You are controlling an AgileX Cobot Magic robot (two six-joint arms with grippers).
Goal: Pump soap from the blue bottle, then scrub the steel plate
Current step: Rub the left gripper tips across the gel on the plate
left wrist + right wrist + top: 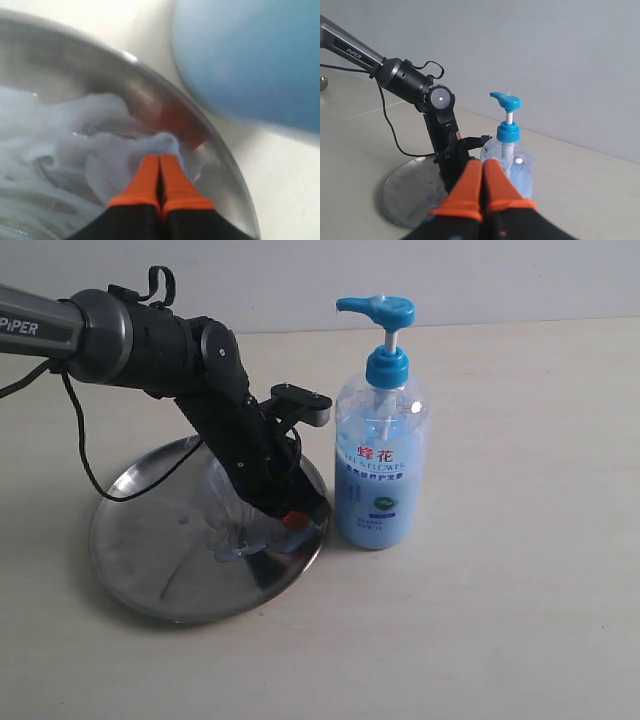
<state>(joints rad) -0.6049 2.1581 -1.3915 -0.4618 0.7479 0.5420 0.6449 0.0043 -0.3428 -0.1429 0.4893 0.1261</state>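
Note:
The steel plate (130, 570) lies on the table at the left, with the blue bottle (382, 480) standing upright just beyond its right rim. Pale blue soap (235, 540) is smeared in streaks across the plate's right half. My left gripper (290, 523) is shut and empty, its orange tips pressed down into the soap (75, 140) near the plate's rim (150, 75), close to the bottle (250, 55). My right gripper (482, 164) is shut and empty, held in the air back from the bottle (517, 165) and plate (405, 192); the exterior view does not show it.
The left arm (150, 340) slants down over the plate from the upper left, with a black cable (85, 455) hanging across the plate's back edge. Beige tabletop (520, 620) stretches to the right of and in front of the bottle.

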